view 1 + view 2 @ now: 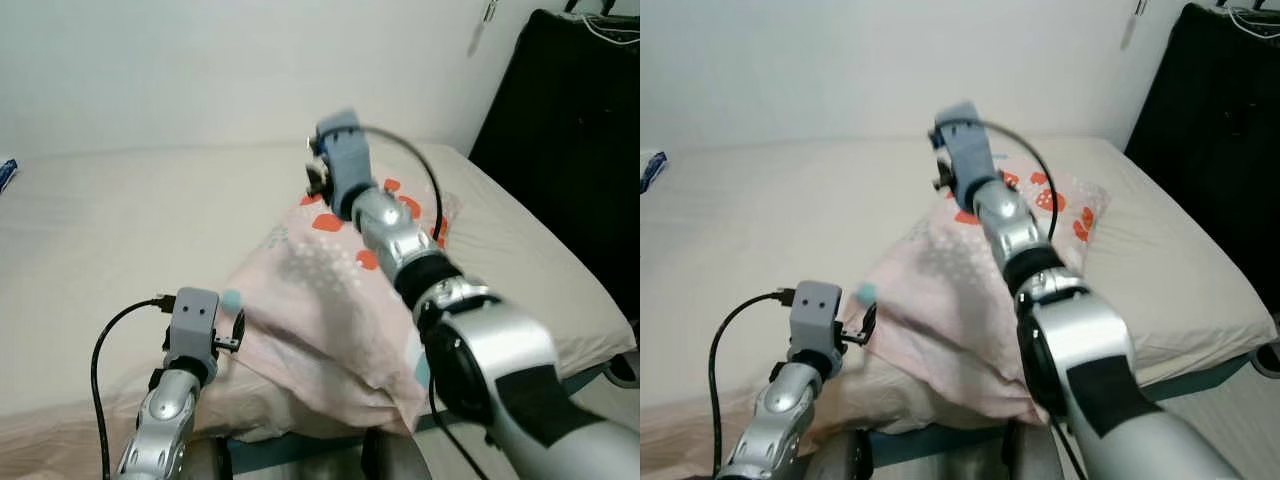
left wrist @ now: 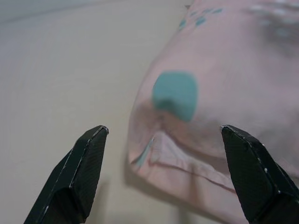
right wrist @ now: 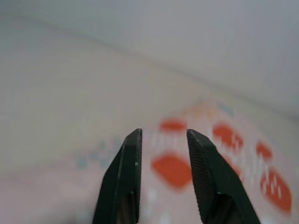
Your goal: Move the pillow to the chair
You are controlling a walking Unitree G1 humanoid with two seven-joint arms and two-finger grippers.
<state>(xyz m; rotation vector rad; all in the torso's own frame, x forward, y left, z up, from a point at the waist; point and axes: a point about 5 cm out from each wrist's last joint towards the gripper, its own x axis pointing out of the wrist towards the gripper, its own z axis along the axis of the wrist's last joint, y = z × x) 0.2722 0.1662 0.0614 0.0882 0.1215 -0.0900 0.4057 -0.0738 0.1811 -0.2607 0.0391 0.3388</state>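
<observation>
The right arm reached forward and up over the pink pillow, its right gripper held above the far end with the red patches, fingers close together with a narrow gap and nothing between them. The left arm was bent low at the bed's near edge, and the left gripper pointed at the pillow's near corner, fingers spread wide on either side of it without touching. The pillow lay on the beige bed, near its front edge. A dark panel stood beside the bed on the right.
</observation>
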